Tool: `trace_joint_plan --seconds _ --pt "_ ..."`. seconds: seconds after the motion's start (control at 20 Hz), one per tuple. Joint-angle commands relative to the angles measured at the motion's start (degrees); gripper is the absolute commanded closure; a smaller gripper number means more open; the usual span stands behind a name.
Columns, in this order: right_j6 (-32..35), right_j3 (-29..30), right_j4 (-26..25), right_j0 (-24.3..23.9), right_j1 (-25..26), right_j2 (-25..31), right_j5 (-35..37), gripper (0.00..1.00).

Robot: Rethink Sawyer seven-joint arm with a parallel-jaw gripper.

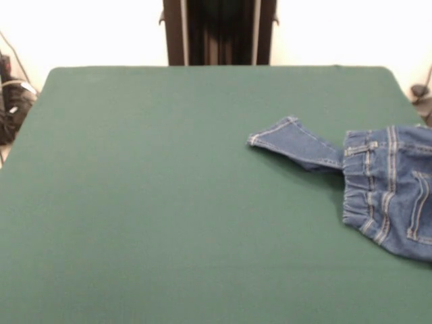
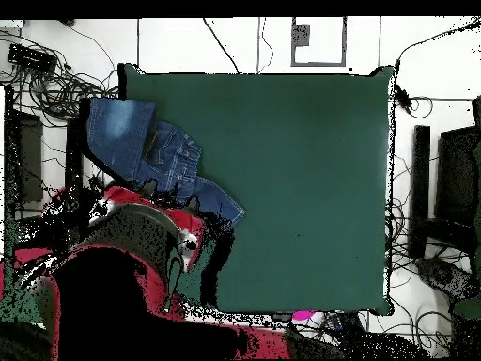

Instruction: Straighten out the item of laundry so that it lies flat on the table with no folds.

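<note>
The blue denim jeans (image 1: 388, 189) lie crumpled at the right edge of the green table (image 1: 169, 202), cut off by the picture's edge. The gathered waistband faces left and one narrow leg (image 1: 290, 140) sticks out to the left. In the overhead view the jeans (image 2: 155, 155) lie at the left edge of the table (image 2: 301, 179), folded over themselves, with one leg (image 2: 218, 199) pointing toward the robot's side. The red and black arm (image 2: 131, 235) looms over the table's near left corner and hides part of the jeans. I cannot make out the gripper in the front view.
The robot's dark pedestal (image 1: 219, 30) stands at the table's far side. Cables and gear lie off the table's left side (image 1: 13, 101). In the overhead view, cables (image 2: 56, 66) and dark equipment (image 2: 460, 179) surround the table.
</note>
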Motion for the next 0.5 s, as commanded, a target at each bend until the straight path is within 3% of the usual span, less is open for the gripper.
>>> trace_joint_plan --seconds 0.05,0.5 --pt "-1.21 20.46 -0.01 1.68 2.59 3.21 -5.3 0.0" --pt "2.69 27.95 1.58 2.31 2.86 3.89 -15.88 0.0"
